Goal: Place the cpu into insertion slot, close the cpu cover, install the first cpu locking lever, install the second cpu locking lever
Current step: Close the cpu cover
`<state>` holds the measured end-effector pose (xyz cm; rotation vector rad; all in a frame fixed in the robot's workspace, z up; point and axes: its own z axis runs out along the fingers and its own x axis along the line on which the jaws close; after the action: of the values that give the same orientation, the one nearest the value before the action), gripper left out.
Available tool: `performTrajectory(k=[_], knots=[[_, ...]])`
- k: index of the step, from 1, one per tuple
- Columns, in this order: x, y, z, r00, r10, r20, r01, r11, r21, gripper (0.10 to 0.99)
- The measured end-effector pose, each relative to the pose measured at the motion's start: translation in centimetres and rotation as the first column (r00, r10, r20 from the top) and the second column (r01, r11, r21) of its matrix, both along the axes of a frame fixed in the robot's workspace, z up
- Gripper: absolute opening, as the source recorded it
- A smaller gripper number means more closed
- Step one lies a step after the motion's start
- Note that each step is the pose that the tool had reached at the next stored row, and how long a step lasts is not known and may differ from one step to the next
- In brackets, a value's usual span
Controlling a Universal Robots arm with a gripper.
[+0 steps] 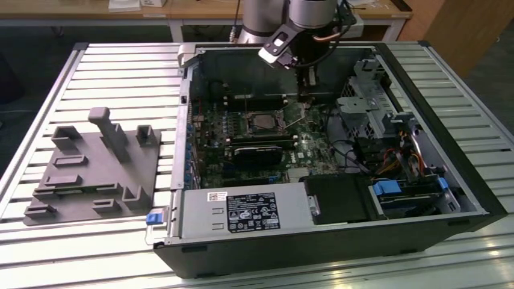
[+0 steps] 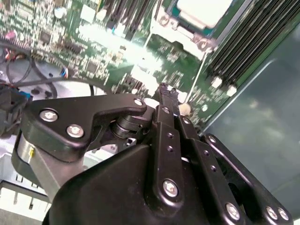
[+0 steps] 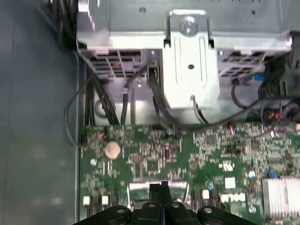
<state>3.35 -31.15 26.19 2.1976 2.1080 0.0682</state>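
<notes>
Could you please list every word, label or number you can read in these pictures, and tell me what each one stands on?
No text is legible in any view.
Black label on the power supply: white print, too small to read.
White sticker on the same power supply: too small to read.
White markings on the motherboard: blurred, unreadable.

One cpu [image 1: 263,122], one computer case [image 1: 454,158], one grey fixture [image 1: 88,174].
</notes>
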Motion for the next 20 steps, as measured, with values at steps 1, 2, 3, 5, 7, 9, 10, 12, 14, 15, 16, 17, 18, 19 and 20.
performTrajectory(k=[1, 2, 3, 5, 7, 9, 10, 12, 14, 15, 16, 17, 18, 19, 20], knots=[[0.27, 0.01, -0.04, 1.0, 0.0, -0.0006, 0.0, 1.0, 0.0, 0.106], [0.52, 0.01, -0.08, 1.0, 0.0, -0.0015, 0.0, 1.0, 0.0, 0.106], [0.75, 0.01, -0.13, 1.0, 0.0, -0.0028, 0.0, 1.0, 0.0, 0.106], [1.18, 0.0, -0.27, 1.0, 0.0, -0.0064, 0.0, 1.0, 0.0, 0.106], [1.53, 0.0, -0.44, 0.9999, 0.0, -0.0112, 0.0, 1.0, 0.0, 0.106], [1.84, 0.0, -0.63, 0.9998, 0.0, -0.0173, 0.0, 1.0, 0.001, 0.106], [1.98, 0.0, -0.73, 0.9998, 0.0, -0.0204, 0.0, 1.0, 0.001, 0.106], [2.26, 0.0, -0.9, 0.9997, -0.001, -0.0259, 0.001, 1.0, 0.001, 0.106], [2.57, 0.0, -1.04, 0.9996, -0.001, -0.03, 0.001, 1.0, 0.001, 0.106], [2.72, 0.0, -1.07, 0.9995, -0.001, -0.0316, 0.001, 1.0, 0.001, 0.106], [2.87, 0.0, -1.12, 0.9995, -0.002, -0.033, 0.002, 1.0, 0.001, 0.106], [3.01, 0.0, -1.19, 0.9994, -0.002, -0.0346, 0.002, 1.0, 0.001, 0.106], [3.11, 0.0, -1.28, 0.9993, -0.002, -0.0365, 0.002, 1.0, 0.001, 0.106], [3.19, 0.0, -1.39, 0.9992, -0.003, -0.0389, 0.003, 1.0, 0.001, 0.106], [3.26, 0.0, -1.51, 0.9991, -0.003, -0.0414, 0.004, 1.0, 0.001, 0.106]])
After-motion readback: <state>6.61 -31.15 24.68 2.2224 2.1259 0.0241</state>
